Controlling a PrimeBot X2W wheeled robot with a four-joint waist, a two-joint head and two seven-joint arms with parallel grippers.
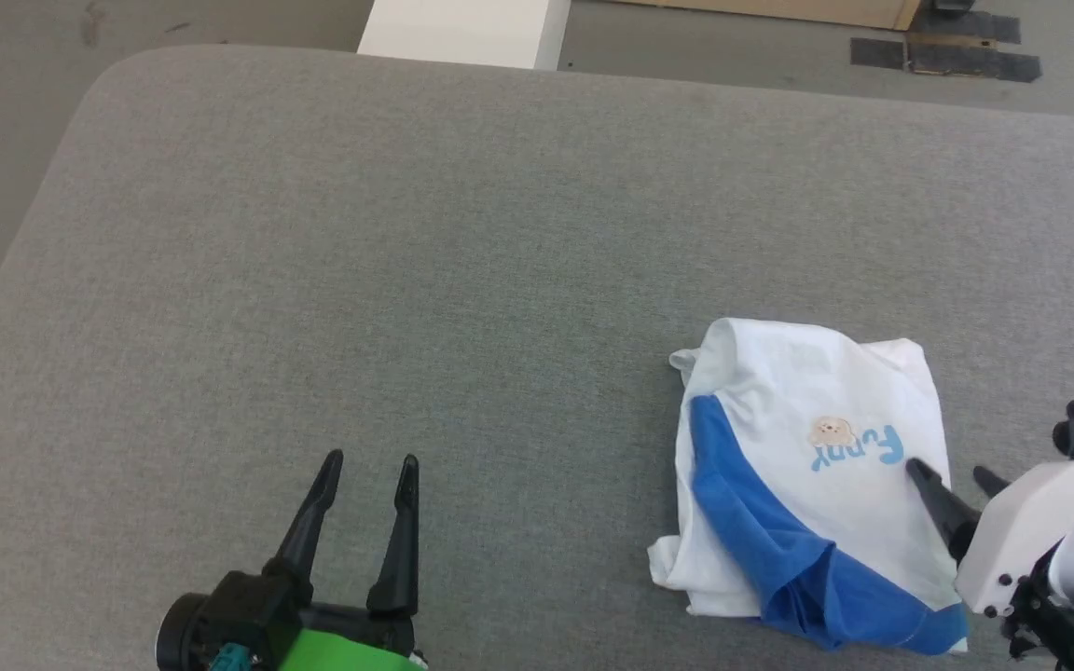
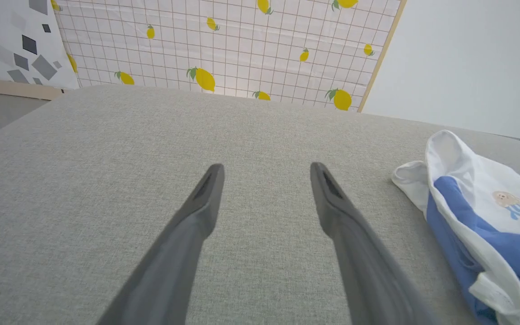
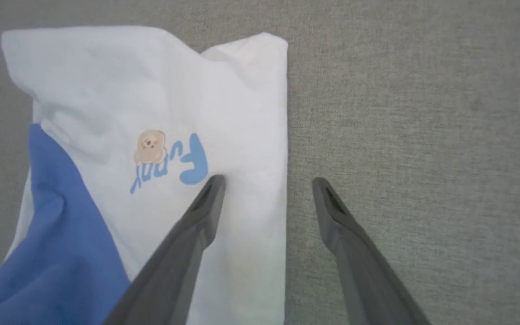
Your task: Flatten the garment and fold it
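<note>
The garment (image 1: 807,485), a white T-shirt with a blue sleeve and a light-blue chest logo, lies folded into a compact bundle on the grey surface at the lower right. My right gripper (image 1: 956,477) is open above the garment's right edge; in the right wrist view the garment (image 3: 151,149) lies under the left finger and bare fabric surface under the right one, with nothing held between them (image 3: 266,183). My left gripper (image 1: 369,458) stands open over bare surface at the lower left, well apart from the garment (image 2: 481,212), fingers spread (image 2: 266,169).
A wide grey upholstered surface (image 1: 462,280) with a rounded far-left corner. A white block (image 1: 462,33) stands beyond its far edge. A lemon-print panel (image 2: 224,45) rises behind it in the left wrist view.
</note>
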